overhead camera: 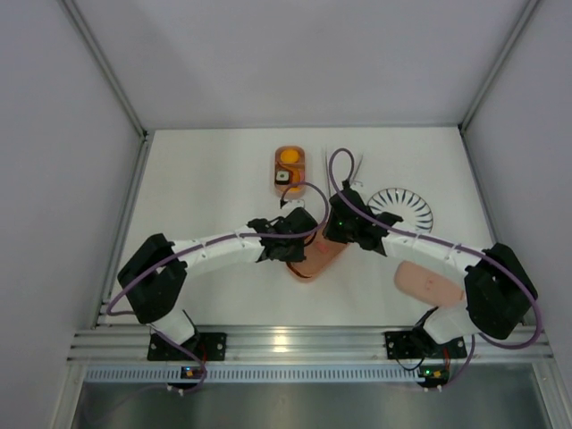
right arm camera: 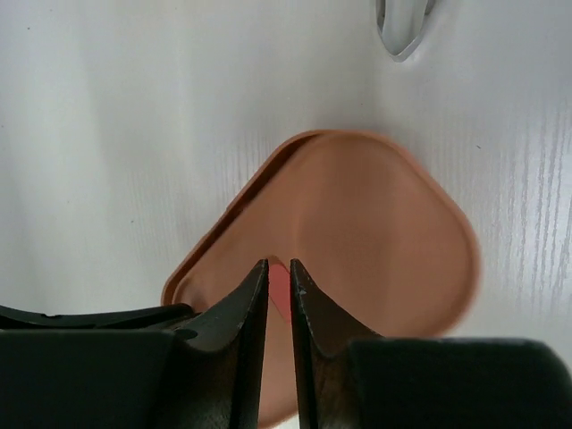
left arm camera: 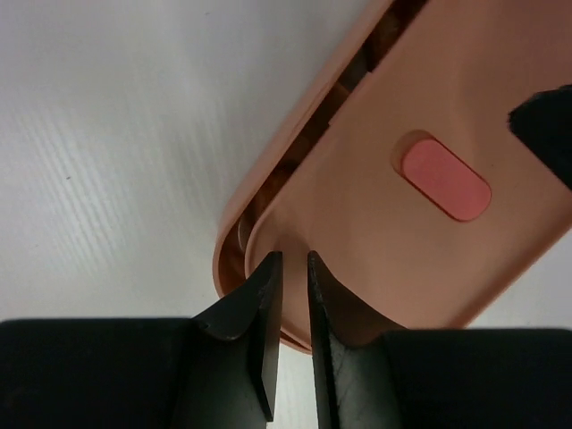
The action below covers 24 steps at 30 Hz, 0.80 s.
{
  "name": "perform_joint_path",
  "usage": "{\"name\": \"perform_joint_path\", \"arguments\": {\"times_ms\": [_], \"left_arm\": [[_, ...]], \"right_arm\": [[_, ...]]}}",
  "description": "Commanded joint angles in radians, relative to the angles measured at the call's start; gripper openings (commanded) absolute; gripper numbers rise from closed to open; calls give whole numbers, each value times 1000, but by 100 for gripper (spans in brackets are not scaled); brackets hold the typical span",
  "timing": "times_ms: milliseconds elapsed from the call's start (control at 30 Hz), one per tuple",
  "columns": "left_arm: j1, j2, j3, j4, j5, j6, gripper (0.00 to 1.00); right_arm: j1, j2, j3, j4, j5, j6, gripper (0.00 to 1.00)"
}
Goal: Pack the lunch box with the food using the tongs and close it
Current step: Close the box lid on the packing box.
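A salmon-pink, rounded-oval plastic lunch box tray (left arm camera: 225, 234) is seen near the middle of the white table (overhead camera: 206, 197), between the two wrists. A matching flat oval lid (left arm camera: 384, 250) is laid askew over it, so that a strip of the tray's inside is left uncovered along one long side. What is in that strip is too dark to be told. A small red-pink oblong tab (left arm camera: 444, 179) is set into the lid's top.

The left gripper (left arm camera: 290, 259) is placed at one end of this lid, its black fingers drawn nearly together with only a narrow slit between them. Whether the rim is pinched cannot be told. The right gripper (right arm camera: 279, 264) is placed at the opposite end, its jaws likewise almost closed, and a sliver of red-pink is seen through the slit. A grip there cannot be confirmed either.

A second salmon-pink tray (overhead camera: 276, 170) is seen farther back, well apart from the grippers. A round orange food piece (overhead camera: 288, 158) and a black-and-white sushi roll (overhead camera: 282, 177) are held in it. A second pink oval lid (overhead camera: 427, 284) is lying flat near the right arm's base. A round white plate with black radial stripes (overhead camera: 407, 201) is seen behind that arm.
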Motion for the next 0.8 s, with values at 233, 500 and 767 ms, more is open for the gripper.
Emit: {"name": "perform_joint_path", "arguments": {"times_ms": [233,500,767], "left_arm": [[-19,50,-62,-8,39,-21,24],[-20,-34,-39,-50,-21,-21,25],[-20,-190,-46,12,-72,42,35]], "right_arm": [[-21,5,-27,16,4,-16,15],[-21,-18,-1,-14,29,-33,15],[-23,-67,-2,-33,44,-39,15]]}}
